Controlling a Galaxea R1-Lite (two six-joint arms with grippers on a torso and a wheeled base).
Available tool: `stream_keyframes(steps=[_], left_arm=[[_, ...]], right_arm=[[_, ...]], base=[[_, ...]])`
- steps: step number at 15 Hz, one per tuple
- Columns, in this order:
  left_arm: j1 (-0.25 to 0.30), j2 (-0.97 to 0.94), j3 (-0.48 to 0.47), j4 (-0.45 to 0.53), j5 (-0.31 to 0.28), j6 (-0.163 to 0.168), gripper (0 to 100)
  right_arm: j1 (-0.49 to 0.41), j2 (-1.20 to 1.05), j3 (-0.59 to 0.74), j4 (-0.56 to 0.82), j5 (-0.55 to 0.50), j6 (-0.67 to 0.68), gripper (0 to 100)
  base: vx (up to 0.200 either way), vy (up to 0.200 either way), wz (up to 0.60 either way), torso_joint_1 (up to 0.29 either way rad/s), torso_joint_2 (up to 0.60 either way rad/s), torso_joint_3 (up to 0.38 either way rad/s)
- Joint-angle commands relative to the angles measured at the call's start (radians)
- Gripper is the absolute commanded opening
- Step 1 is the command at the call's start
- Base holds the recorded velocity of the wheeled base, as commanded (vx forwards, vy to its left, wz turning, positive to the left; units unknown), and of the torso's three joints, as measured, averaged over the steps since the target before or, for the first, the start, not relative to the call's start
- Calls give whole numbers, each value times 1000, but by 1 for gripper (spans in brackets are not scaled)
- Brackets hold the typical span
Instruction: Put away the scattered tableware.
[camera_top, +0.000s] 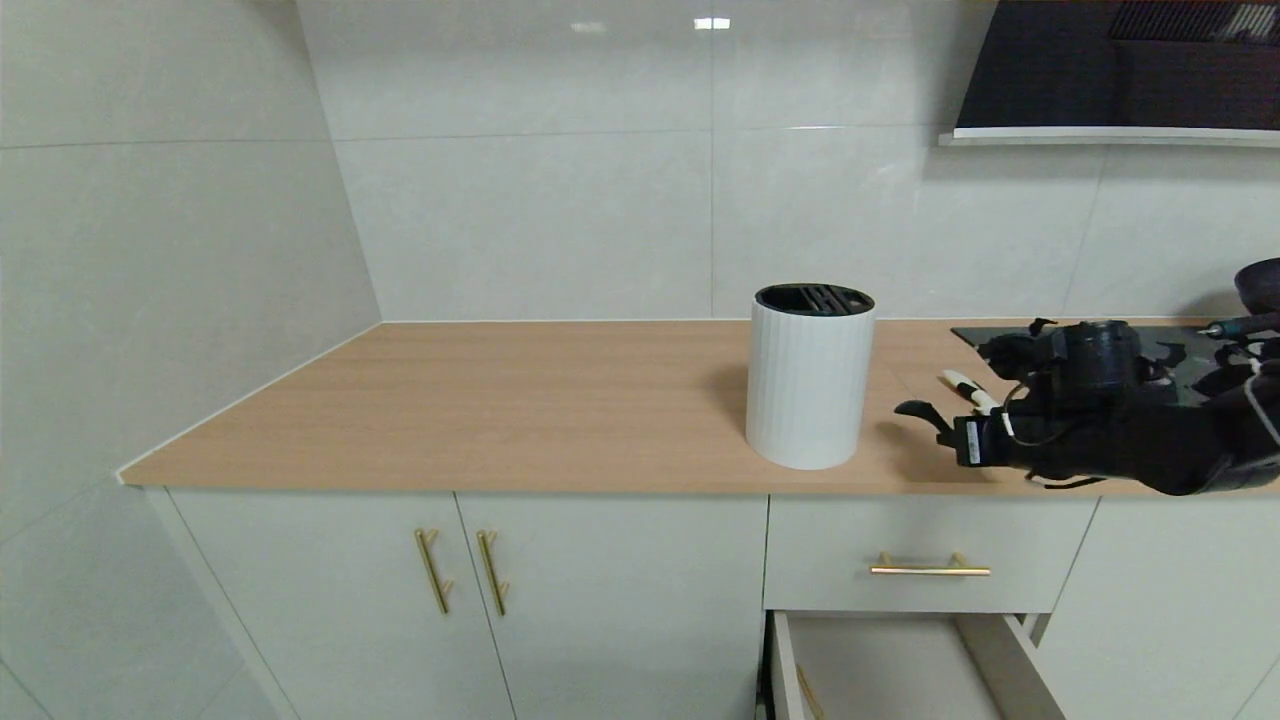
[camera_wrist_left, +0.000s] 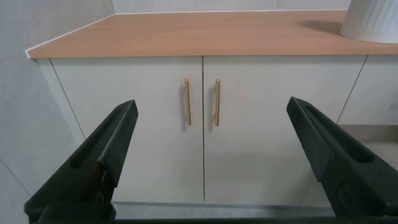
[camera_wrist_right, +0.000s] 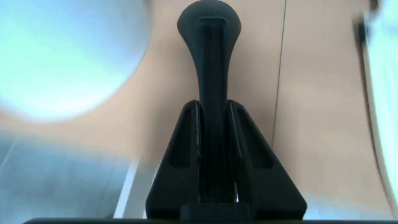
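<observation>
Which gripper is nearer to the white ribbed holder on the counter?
Right. The right gripper, shut on a dark handle, hangs over the counter just beside the holder. The left gripper is lower, open, facing the cabinet doors below the countertop, farther off.

Wooden counter (camera_top: 500, 400) carries white ribbed holder (camera_top: 810, 385) and utensil (camera_top: 966, 389)

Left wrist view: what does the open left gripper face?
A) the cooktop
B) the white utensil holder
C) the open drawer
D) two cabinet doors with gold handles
D: the left gripper is open and frames the two cabinet doors with their gold handles, just under the counter.
</observation>
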Motion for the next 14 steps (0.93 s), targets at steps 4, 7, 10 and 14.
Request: stream_keyframes(steps=[4,7,10,14], left_arm=[[0,0,0,0,0,0,100],[0,0,0,0,0,0,100],[0,0,0,0,0,0,100],[0,0,0,0,0,0,100]], right_arm=[[10,-342,300,26,93,-6,0],[36,-406,401,25,90,-6,0],[39,-406,467,23,92,-15,0],[43,-388,493,20,92,-38,0]], base=[[0,0,0,0,0,0],[0,0,0,0,0,0],[0,0,0,0,0,0],[0,0,0,0,0,0]])
